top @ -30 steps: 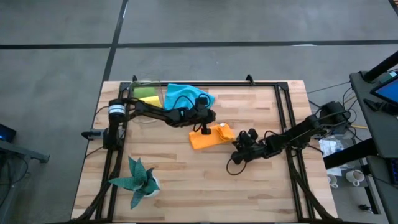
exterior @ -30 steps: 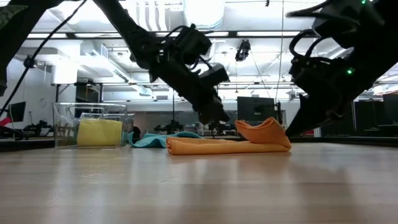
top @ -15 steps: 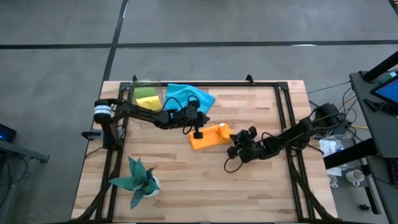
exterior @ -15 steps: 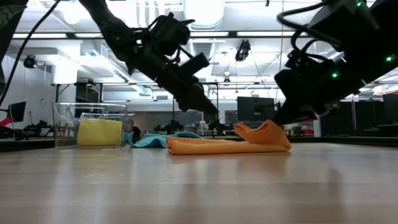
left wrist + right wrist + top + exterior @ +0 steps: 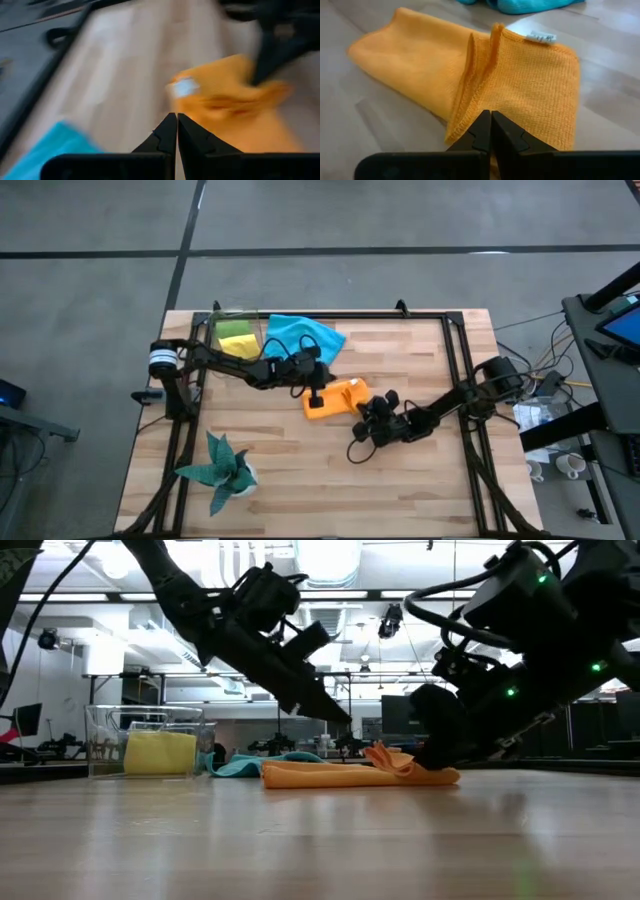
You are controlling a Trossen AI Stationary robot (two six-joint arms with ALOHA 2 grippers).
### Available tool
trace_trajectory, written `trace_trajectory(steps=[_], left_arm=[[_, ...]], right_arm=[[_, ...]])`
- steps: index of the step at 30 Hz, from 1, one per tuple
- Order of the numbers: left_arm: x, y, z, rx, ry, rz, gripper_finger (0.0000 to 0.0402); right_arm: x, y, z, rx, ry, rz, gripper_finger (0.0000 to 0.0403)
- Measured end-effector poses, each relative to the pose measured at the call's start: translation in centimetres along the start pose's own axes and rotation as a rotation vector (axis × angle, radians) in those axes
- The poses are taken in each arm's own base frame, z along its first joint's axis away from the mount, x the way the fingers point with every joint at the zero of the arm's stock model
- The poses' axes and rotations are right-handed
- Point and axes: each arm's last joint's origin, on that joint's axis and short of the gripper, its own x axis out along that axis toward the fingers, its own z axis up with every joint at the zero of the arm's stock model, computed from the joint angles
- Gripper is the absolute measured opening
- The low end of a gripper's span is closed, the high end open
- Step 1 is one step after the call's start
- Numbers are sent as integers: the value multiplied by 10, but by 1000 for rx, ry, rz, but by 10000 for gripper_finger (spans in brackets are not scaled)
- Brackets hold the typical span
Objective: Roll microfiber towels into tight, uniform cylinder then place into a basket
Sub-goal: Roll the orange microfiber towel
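Orange towel lies folded between the left arm's clenched, empty jaws and the right arm's, clenched on its bunched end.

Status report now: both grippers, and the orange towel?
Left gripper shut, above orange towel. Right gripper shut, at its edge. Towel unrolled. Nothing blocking.

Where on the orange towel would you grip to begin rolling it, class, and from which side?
Probably the raised folded edge of the orange towel, approached from the right gripper's side. The rest lies flat on the table, offering fingers little to pinch.
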Motion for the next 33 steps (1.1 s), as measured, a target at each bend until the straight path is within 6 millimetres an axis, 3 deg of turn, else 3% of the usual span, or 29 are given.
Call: trace_trajectory(steps=[9, 20, 26, 33], left_arm=[[2, -26, 9, 22, -97, -136, 0], [48, -37, -7, -76, -106, -134, 0], [63, -28, -25, -60, -25, -1, 0], [67, -11, -40, -40, 63, 230, 0]], right_arm=[[0, -2, 4, -7, -21, -20, 9], [1, -3, 4, -14, -14, -26, 9], [1, -3, 3, -14, 3, -9, 9], [1, -3, 3, -11, 4, -5, 9]])
